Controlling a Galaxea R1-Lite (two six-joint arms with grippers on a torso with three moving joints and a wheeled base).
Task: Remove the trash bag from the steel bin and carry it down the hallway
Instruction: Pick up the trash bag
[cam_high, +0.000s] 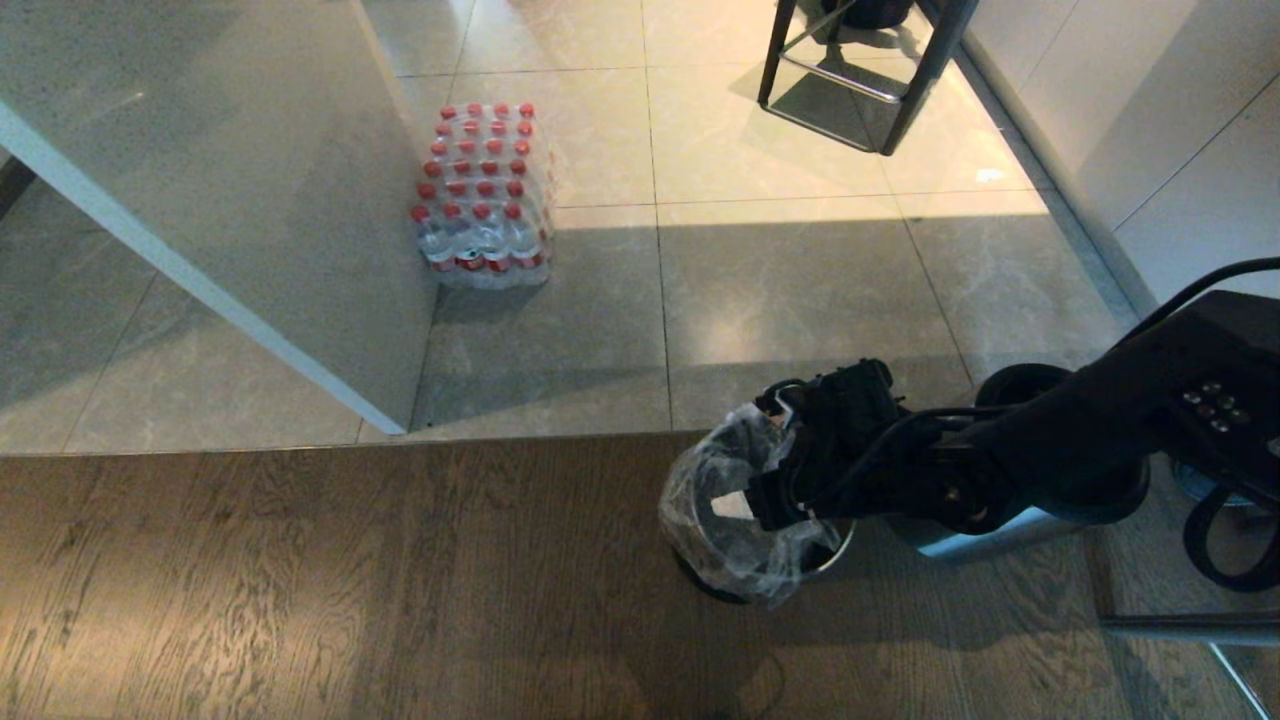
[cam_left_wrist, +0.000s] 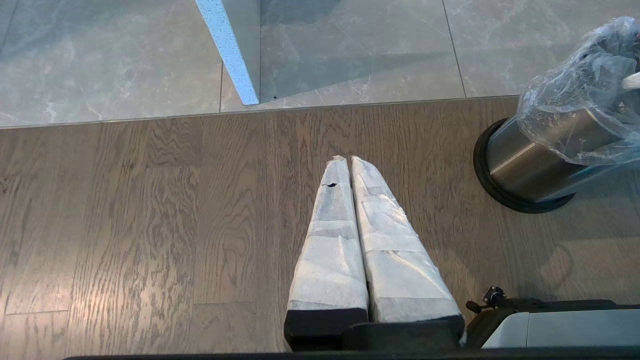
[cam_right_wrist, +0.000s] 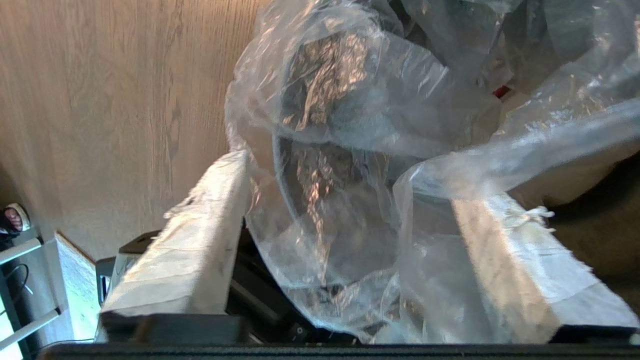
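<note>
The trash bag (cam_high: 715, 500) is clear crinkled plastic lining the steel bin (cam_left_wrist: 530, 165), which stands on the wood floor near the tiled hallway (cam_high: 800, 290). The bag (cam_left_wrist: 585, 95) folds over the bin's rim. My right gripper (cam_high: 785, 465) reaches in from the right at the bin's rim. It (cam_right_wrist: 357, 180) is open, its white-wrapped fingers (cam_right_wrist: 200, 240) spread wide with loose bag plastic (cam_right_wrist: 350, 150) bunched between them. My left gripper (cam_left_wrist: 348, 159) hangs shut and empty over the wood floor, left of the bin.
A shrink-wrapped pack of red-capped bottles (cam_high: 483, 195) sits on the tiles beside a white wall panel (cam_high: 250, 200). Black stool legs (cam_high: 860, 80) stand farther back, to the right of the bottles. A second steel cylinder (cam_high: 990, 542) lies under my right arm.
</note>
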